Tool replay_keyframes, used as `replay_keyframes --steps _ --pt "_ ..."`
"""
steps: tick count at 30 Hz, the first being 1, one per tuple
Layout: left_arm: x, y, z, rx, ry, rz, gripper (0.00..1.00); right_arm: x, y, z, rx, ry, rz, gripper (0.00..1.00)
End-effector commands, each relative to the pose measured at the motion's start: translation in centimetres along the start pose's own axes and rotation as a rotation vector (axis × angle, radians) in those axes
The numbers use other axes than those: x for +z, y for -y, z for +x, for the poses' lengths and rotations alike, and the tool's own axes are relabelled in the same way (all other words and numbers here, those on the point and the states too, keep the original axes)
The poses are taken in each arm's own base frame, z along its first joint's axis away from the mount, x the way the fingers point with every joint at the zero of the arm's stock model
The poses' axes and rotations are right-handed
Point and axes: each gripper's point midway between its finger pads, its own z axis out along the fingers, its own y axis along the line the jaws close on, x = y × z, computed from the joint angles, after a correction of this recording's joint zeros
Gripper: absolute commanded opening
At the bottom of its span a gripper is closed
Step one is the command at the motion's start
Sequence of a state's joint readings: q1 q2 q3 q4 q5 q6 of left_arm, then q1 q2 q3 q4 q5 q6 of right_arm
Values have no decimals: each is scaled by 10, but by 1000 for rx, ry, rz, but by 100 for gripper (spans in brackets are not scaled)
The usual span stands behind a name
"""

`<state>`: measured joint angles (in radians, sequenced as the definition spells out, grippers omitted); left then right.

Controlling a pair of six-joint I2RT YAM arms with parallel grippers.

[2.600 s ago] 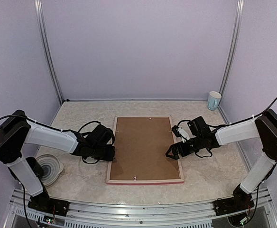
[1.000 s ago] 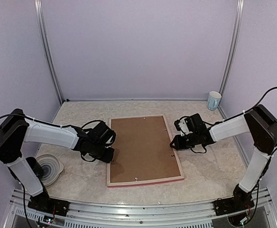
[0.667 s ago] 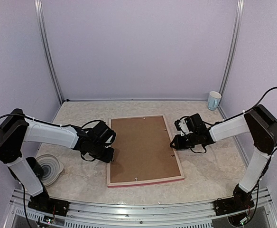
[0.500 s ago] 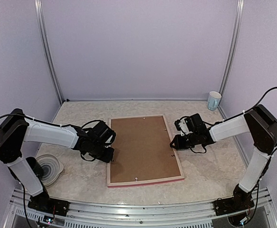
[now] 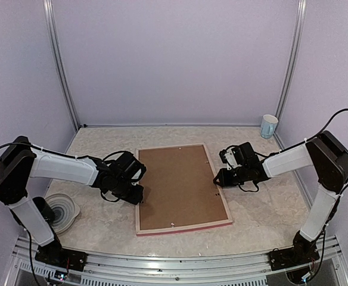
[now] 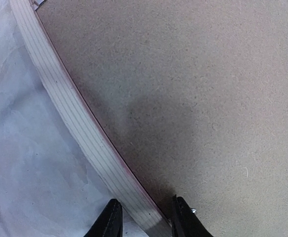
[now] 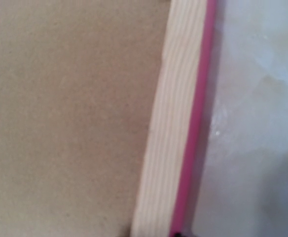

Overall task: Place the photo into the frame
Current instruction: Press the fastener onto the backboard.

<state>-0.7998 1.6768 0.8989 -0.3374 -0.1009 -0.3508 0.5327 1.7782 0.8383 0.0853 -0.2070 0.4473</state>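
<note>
Pink-red edge, pale grained wood back on frame (image 5: 184,227); speckled brown board (image 5: 177,185); mottled cream table (image 5: 96,143); pale blue cup (image 5: 269,126).

Marbled table (image 5: 263,208) carries the frame (image 7: 168,123) (back up) and a cup (image 5: 269,126).

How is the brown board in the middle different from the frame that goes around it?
The brown board is a wide flat sheet filling the middle; the frame is a thin strip running around it. The board is plain speckled brown; the frame is pale wood with lines in it and a pink-red outer edge. Both are rectangles and lie flat on the table.
</note>
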Motion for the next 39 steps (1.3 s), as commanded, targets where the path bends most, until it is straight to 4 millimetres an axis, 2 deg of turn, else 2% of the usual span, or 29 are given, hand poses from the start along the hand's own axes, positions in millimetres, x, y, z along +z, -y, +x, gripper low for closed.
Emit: replay_keyframes --steps 1,12,21,24,29,39 --pt "-4 30 -6 48 9 136 34 15 17 60 -11 -193 33 0" --pt "-5 26 -5 27 -2 129 39 17 15 56 -15 -175 24 0" --pt "-4 29 6 -5 -27 171 31 17 16 55 -13 -173 29 0" --pt "-4 31 4 -10 -19 185 28 17 15 55 -10 -175 21 0" --pt "0 25 -17 -20 13 132 26 17 11 57 -1 -180 -4 0" --pt "13 9 -71 -68 91 115 24 7 1 61 18 -177 -38 2"
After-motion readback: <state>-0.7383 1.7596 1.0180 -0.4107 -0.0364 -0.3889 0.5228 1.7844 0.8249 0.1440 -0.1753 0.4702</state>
